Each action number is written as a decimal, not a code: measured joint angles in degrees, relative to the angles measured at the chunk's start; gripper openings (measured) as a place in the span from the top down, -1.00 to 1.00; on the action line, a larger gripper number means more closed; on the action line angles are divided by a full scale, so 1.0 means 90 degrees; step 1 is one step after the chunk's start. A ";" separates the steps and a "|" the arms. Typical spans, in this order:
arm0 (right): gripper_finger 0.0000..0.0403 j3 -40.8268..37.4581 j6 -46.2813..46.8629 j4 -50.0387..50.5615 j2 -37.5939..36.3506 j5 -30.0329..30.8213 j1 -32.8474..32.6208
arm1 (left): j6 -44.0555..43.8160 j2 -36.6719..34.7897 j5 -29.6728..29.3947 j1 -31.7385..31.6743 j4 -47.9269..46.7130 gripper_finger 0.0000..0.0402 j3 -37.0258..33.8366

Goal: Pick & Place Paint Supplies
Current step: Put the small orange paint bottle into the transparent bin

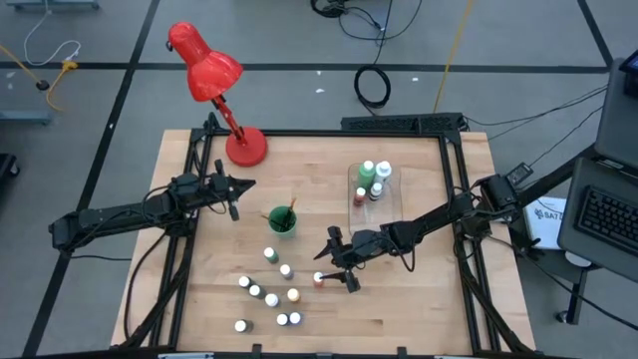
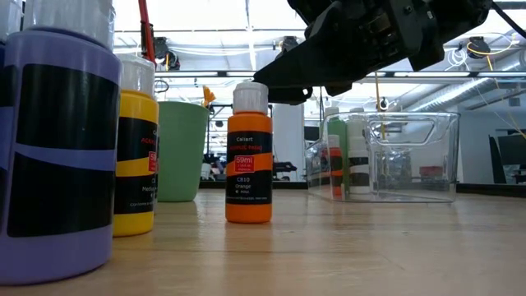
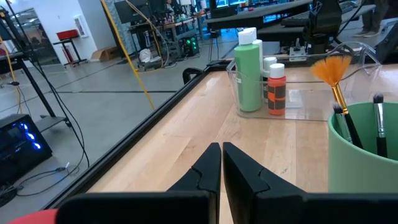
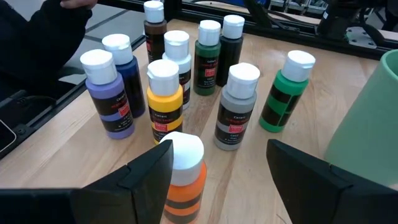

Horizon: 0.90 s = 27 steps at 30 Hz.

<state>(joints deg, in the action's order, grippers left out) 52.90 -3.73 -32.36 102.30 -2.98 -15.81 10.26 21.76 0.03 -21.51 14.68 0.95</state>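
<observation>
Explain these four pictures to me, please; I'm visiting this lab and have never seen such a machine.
It is a robot with two dark arms at a wooden table. One picture looks down from above, one looks level across the tabletop, and two come from cameras on the arms' wrists. On the table: small white-capped paint bottles, a green cup holding brushes, a clear tray with some bottles, and a red lamp. The right gripper, jaws open, hangs around an orange bottle without gripping it. The left gripper waits near the cup, shut and empty.
</observation>
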 joint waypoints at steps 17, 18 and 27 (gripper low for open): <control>-0.26 0.0000 -0.0002 -0.0020 -0.0002 -0.0002 0.0000 | -0.0074 0.0000 -0.0002 0.0001 -0.0167 0.89 0.0002; -0.26 0.0000 0.0003 -0.0056 -0.0002 -0.0001 0.0000 | -0.0050 0.0000 -0.0005 0.0002 -0.0215 0.89 0.0000; -0.26 0.0000 0.0568 -0.1062 -0.0002 0.0045 0.0000 | 0.0205 0.0000 -0.0010 0.0001 -0.0278 0.89 0.0002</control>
<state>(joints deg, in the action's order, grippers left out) 52.90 1.39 -41.92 102.28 -2.58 -15.81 12.11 21.76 -0.06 -21.51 12.18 0.97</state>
